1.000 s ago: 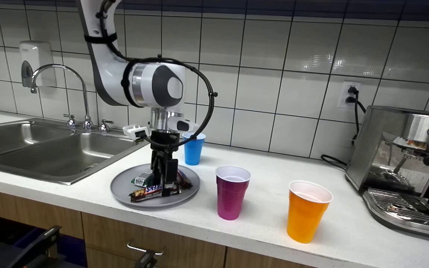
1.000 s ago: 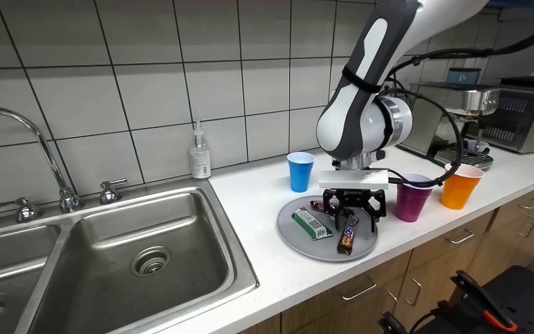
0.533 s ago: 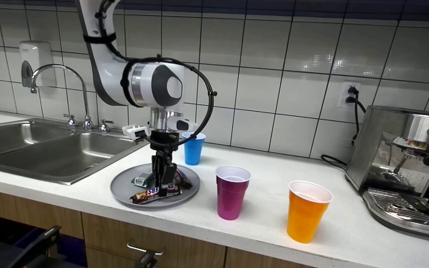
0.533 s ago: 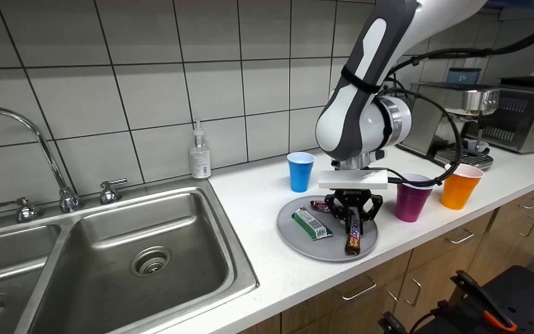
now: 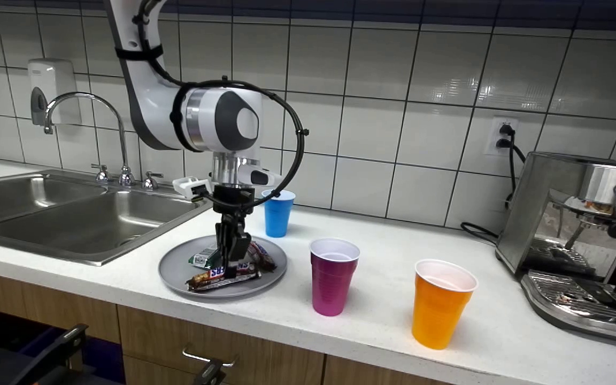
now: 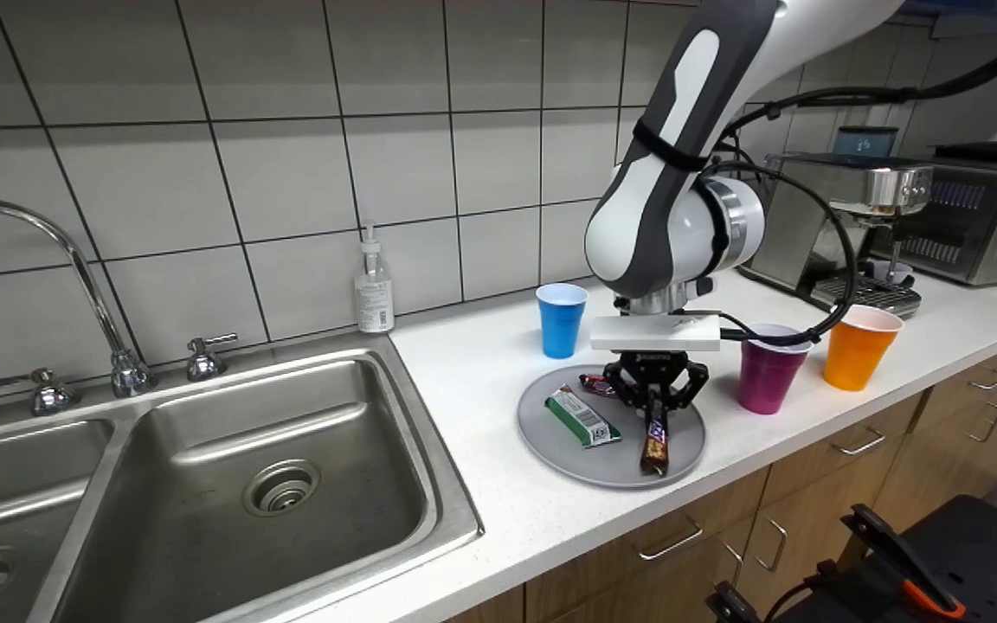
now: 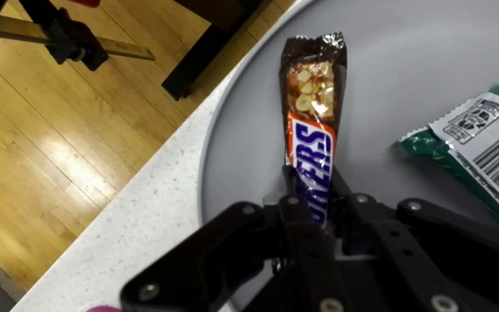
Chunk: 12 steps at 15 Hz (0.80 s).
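"Wrist view: how does the hand [image 7: 313, 175] stand?"

"Nearly closed, one finger against each long edge of the chocolate bar [image 7: 313, 125], gripping it about mid-length. One end juts out ahead of the hand; the rest runs back beneath it."

"And below the hand?"

"A grey plate [image 6: 550, 450]. Both exterior views put the bar low over it; whether its underside bears on the plate, cannot tell."

"Neighbours?"

"Green packet [image 6: 583, 416] to one side of the hand, clear of the fingers. Dark packet [image 5: 264, 258] close by, partly hidden by the hand. Purple cup [image 5: 335, 280] further off, beyond the plate rim."

"Your judgement on the grip?"

"Squeeze only as much as holds: the wrapper looks slick, and I would expect the bar to dent. Keep both fingers square to its long edges, or it may swivel about the pinch."

"And a check?"

"Try a small straight lift ahead of any sideways travel, watching the jutting end for droop or slip. Keep the fingertips from scraping the plate and the outer knuckles off the green packet. If the bar twists, ease down, re-seat nearer its middle."
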Each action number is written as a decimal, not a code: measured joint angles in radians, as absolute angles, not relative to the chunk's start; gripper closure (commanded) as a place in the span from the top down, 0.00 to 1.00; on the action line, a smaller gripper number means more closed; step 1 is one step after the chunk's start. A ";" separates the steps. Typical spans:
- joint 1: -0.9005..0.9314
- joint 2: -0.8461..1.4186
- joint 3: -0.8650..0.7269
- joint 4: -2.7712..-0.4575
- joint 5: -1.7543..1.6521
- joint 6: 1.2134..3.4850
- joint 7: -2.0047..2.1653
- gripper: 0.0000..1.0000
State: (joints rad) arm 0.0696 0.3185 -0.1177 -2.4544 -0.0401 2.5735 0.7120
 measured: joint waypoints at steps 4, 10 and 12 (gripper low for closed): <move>0.070 0.273 -0.119 -2.453 -0.040 2.571 0.706 0.04; 0.059 0.202 -0.131 -2.436 -0.040 2.555 0.696 0.04; 0.043 0.198 -0.135 -2.413 -0.040 2.542 0.694 0.04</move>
